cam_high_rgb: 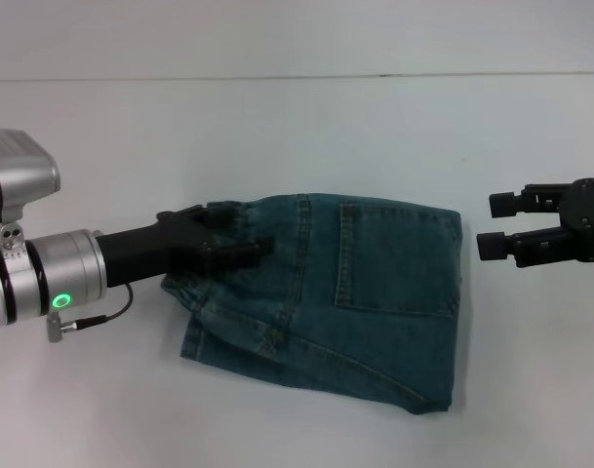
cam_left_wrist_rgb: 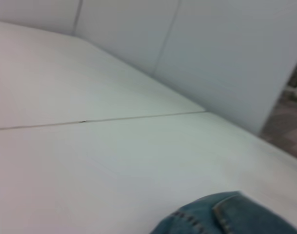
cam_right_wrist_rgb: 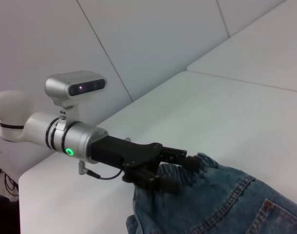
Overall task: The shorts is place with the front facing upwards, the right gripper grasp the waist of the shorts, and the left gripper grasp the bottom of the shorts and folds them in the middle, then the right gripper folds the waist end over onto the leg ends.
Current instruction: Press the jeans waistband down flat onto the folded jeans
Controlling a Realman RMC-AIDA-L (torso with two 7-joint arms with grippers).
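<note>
The blue-green denim shorts (cam_high_rgb: 375,302) lie folded on the white table, square back pocket (cam_high_rgb: 394,258) facing up. Their puckered waist (cam_high_rgb: 240,216) is at the left end, and a straight edge (cam_high_rgb: 459,292) forms the right end. My left gripper (cam_high_rgb: 246,229) moves just above that gathered end, fingers spread over the fabric. The right wrist view shows the left gripper (cam_right_wrist_rgb: 180,170) straddling the ruffled band (cam_right_wrist_rgb: 207,162). My right gripper (cam_high_rgb: 487,226) hovers open to the right of the shorts, apart from them. In the left wrist view only a corner of denim (cam_left_wrist_rgb: 226,217) shows.
A white table (cam_high_rgb: 297,127) extends on all sides of the shorts, with a thin seam (cam_high_rgb: 277,76) across the far part. White wall panels (cam_right_wrist_rgb: 153,44) stand behind the table. A thin cable (cam_high_rgb: 106,310) hangs from the left wrist.
</note>
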